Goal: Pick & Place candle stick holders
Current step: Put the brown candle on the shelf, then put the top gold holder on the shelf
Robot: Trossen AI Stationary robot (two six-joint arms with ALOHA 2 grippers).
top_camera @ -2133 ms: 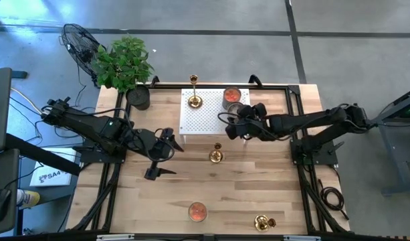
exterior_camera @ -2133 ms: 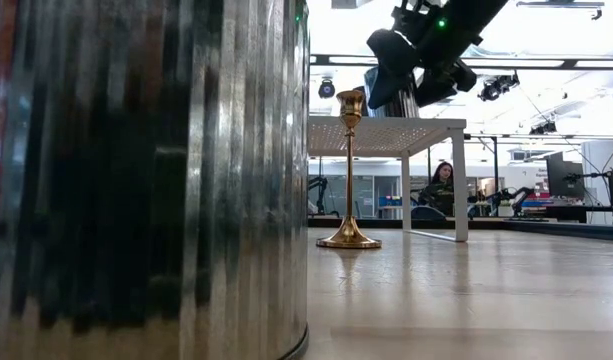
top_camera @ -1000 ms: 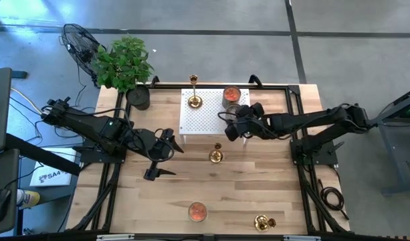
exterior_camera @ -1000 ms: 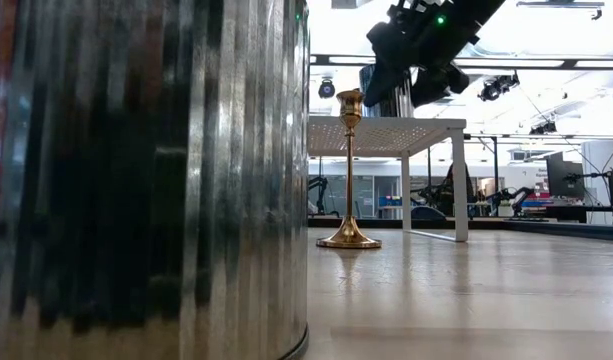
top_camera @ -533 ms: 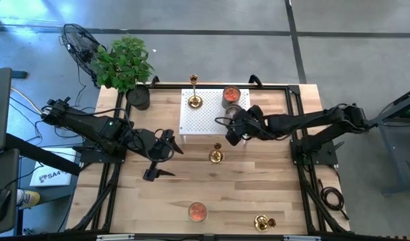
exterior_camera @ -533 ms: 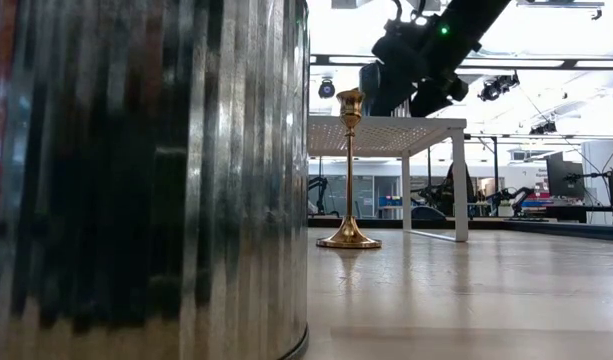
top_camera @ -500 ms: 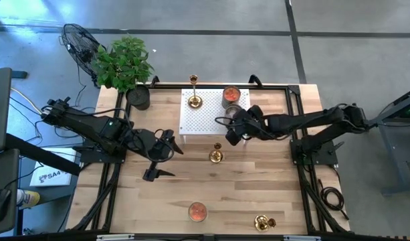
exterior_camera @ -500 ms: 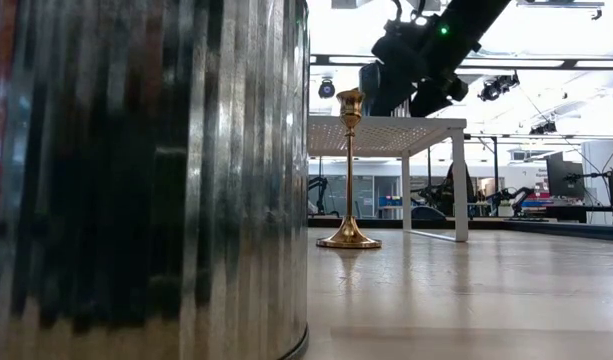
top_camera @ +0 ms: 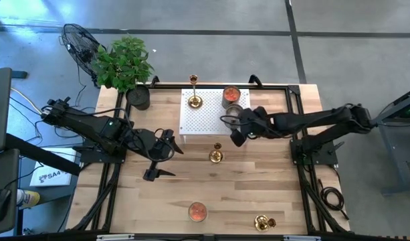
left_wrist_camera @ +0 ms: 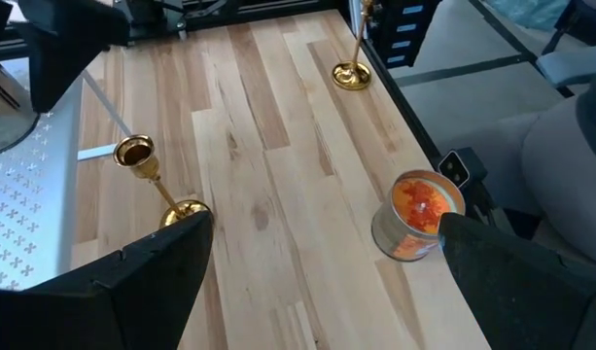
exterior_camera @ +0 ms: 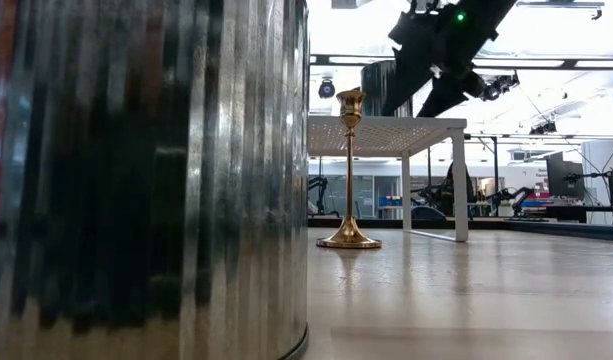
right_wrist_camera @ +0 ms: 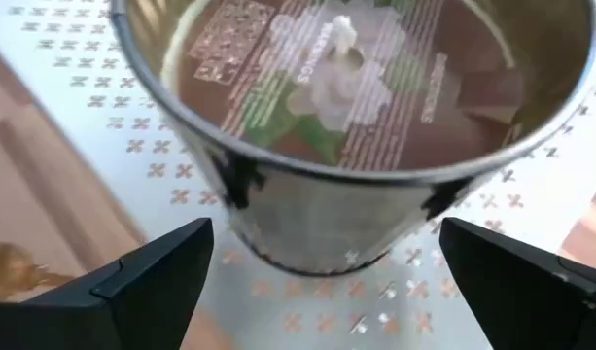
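One gold candlestick [top_camera: 194,100] stands by its base on the white perforated stand [top_camera: 205,117]. A second [top_camera: 216,155] stands on the table just in front of the stand and shows in the low view [exterior_camera: 349,170] and the left wrist view [left_wrist_camera: 157,180]. A third [top_camera: 261,221] is at the near edge. My right gripper [top_camera: 236,138] is open and empty above the stand's right near corner, facing a metal tin [right_wrist_camera: 356,126] that stands on the stand. My left gripper [top_camera: 161,159] is open and empty, left of the middle candlestick.
A red candle tin [top_camera: 231,95] sits at the stand's far right, and another [top_camera: 197,212] near the table's front edge. A large metal tin [exterior_camera: 146,180] fills the left of the low view. A potted plant [top_camera: 124,63] stands at the far left corner.
My right gripper has moved a little toward the table's near edge, staying open above the stand's right side. The candlesticks and tins have stayed where they were.
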